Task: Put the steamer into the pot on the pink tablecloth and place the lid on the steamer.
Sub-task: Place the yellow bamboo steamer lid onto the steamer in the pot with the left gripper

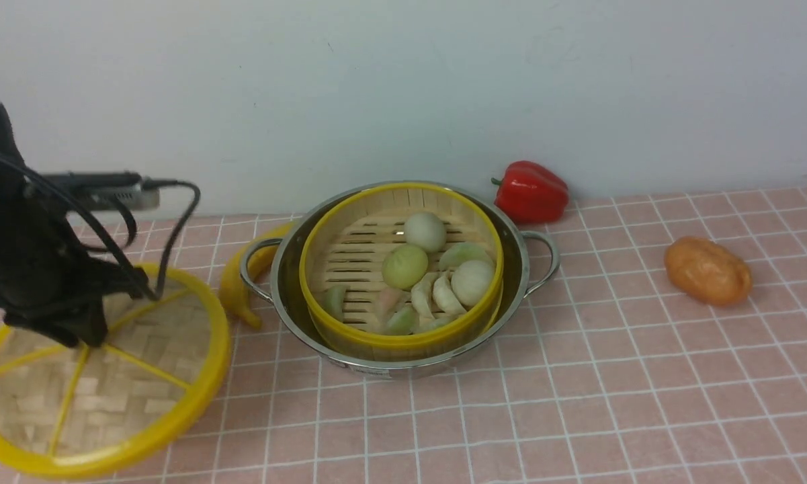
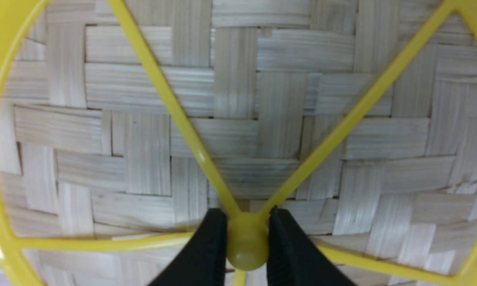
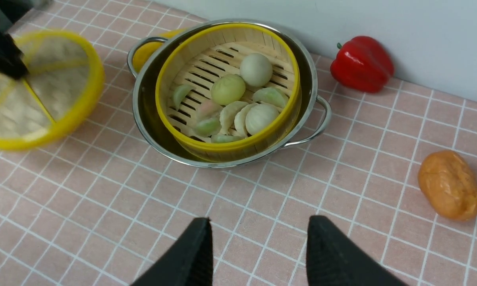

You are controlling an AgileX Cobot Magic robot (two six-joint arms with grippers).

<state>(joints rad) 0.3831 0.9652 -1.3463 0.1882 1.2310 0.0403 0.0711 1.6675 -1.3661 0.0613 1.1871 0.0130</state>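
The steamer (image 1: 403, 339), a bamboo basket with a yellow rim and pale dumplings and buns on its slats, sits inside the shiny pot (image 1: 516, 255) on the pink tablecloth (image 1: 578, 403). Left of the pot is the lid (image 1: 128, 390), a woven disc with yellow rim and spokes, tilted a little. My left gripper (image 1: 84, 339) is shut on the lid's yellow hub (image 2: 246, 242), one black finger (image 2: 206, 246) on each side. My right gripper (image 3: 258, 226) hangs open over bare cloth on the near side of the pot (image 3: 143, 103), holding nothing.
A banana (image 1: 238, 296) lies against the pot's left handle, between pot and lid. A red pepper (image 1: 531, 191) rests by the back wall. An orange lump of toy food (image 1: 709, 270) lies to the right. A white wall closes the back.
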